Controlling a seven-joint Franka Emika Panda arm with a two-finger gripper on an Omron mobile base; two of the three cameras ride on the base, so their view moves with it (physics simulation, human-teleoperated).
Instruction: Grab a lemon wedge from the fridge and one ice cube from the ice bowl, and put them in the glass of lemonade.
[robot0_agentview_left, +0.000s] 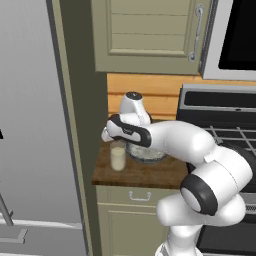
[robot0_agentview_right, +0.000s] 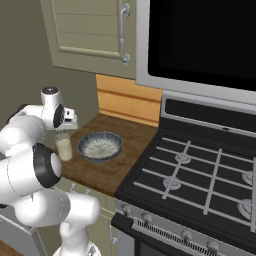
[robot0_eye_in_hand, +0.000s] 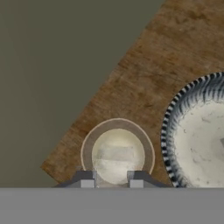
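The glass of lemonade (robot0_eye_in_hand: 117, 151) stands on the wooden counter's left end, beside the ice bowl (robot0_eye_in_hand: 168, 131). My gripper (robot0_eye_in_hand: 111, 183) hangs straight above the glass, its fingertips (robot0_eye_in_hand: 87, 183) a little apart over the near rim. A pale rectangular patch lies over the liquid; I cannot tell whether it is held or floating in the drink. From the base cameras the hand (robot0_agentview_left: 107, 133) (robot0_agentview_right: 68, 120) hovers just over the glass (robot0_agentview_left: 118, 159) (robot0_agentview_right: 64, 148), with the bowl (robot0_agentview_left: 150, 156) (robot0_agentview_right: 100, 145) to its right. The grey fridge (robot0_agentview_left: 30, 125) is at the left. The lemon wedge is out of view.
A black stove (robot0_agentview_right: 200, 175) with light grey grates borders the counter on the right, under a microwave (robot0_agentview_right: 200, 40). Beige wall cabinets (robot0_agentview_left: 150, 35) hang above the counter (robot0_agentview_left: 145, 175). A dark panel (robot0_agentview_left: 82, 125) separates the counter from the fridge.
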